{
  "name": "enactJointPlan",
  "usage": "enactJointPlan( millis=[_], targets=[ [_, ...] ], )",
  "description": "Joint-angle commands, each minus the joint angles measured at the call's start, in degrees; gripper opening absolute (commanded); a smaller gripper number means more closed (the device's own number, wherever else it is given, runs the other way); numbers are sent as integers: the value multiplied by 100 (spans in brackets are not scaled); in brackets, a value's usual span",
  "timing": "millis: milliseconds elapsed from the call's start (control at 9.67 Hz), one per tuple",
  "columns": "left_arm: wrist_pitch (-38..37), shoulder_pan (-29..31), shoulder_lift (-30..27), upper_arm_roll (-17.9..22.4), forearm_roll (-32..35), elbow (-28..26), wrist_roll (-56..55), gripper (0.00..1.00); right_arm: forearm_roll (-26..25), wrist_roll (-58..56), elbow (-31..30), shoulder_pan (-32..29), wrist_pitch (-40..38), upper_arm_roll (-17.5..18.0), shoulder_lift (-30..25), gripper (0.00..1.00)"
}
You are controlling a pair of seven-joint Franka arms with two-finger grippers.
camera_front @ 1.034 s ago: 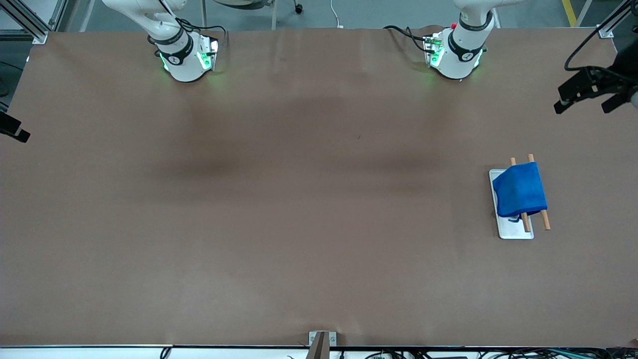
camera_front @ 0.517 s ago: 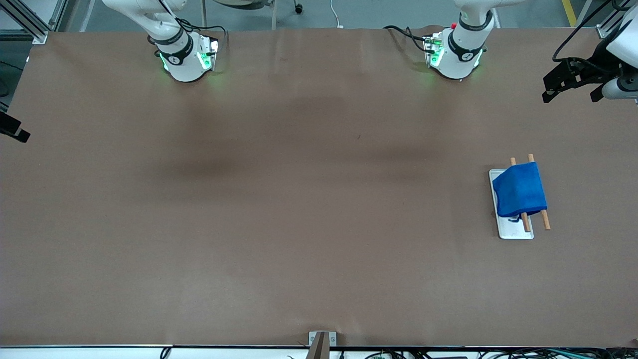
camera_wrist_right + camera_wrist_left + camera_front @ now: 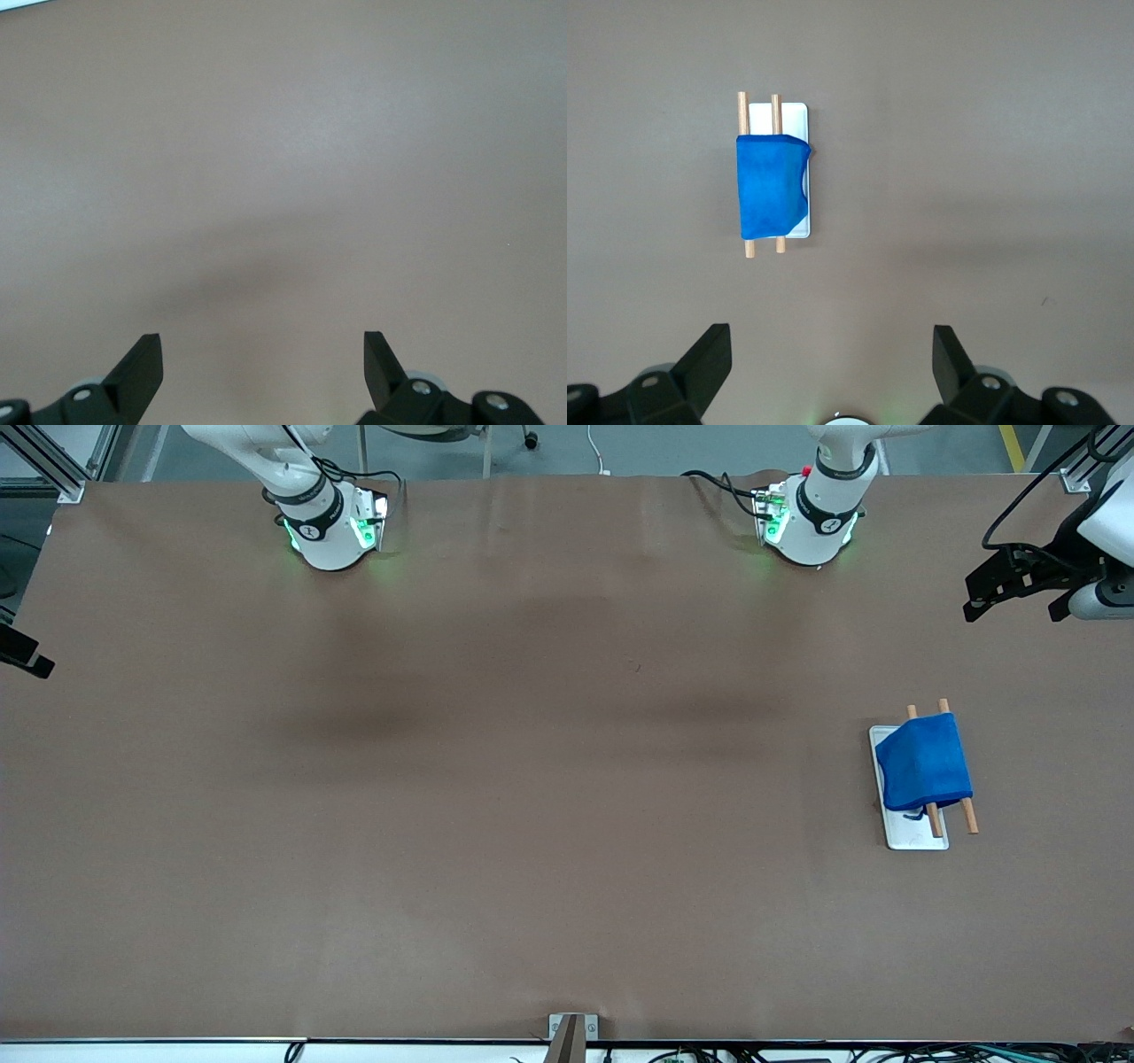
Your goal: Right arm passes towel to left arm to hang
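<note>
The blue towel (image 3: 923, 763) hangs draped over two wooden rods (image 3: 968, 815) of a small rack with a white base plate (image 3: 917, 834), toward the left arm's end of the table. It also shows in the left wrist view (image 3: 771, 186). My left gripper (image 3: 1012, 611) is open and empty, up in the air over the table's edge at that end, well apart from the towel; its fingers (image 3: 709, 359) frame bare table. My right gripper (image 3: 22, 657) shows only partly at the other end of the table. In its wrist view (image 3: 263, 354) it is open and empty over bare table.
Two other white robot arms stand along the table's edge farthest from the front camera. A small metal bracket (image 3: 571, 1029) sits at the nearest edge. The brown table top (image 3: 549, 779) carries only the rack.
My left gripper has shifted slightly toward the table's middle, and its white wrist has come into view. The towel, the rack and the right arm have not moved.
</note>
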Motion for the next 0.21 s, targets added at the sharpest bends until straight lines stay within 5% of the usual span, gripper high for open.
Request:
enactJointPlan(
  millis=[0, 103],
  targets=[
    [-133, -52, 113, -16, 80, 26, 47, 100, 13, 12, -116, -116, 30, 56, -62, 100],
    [-134, -52, 113, -16, 71, 26, 64, 100, 22, 12, -116, -116, 30, 56, -62, 100]
  ],
)
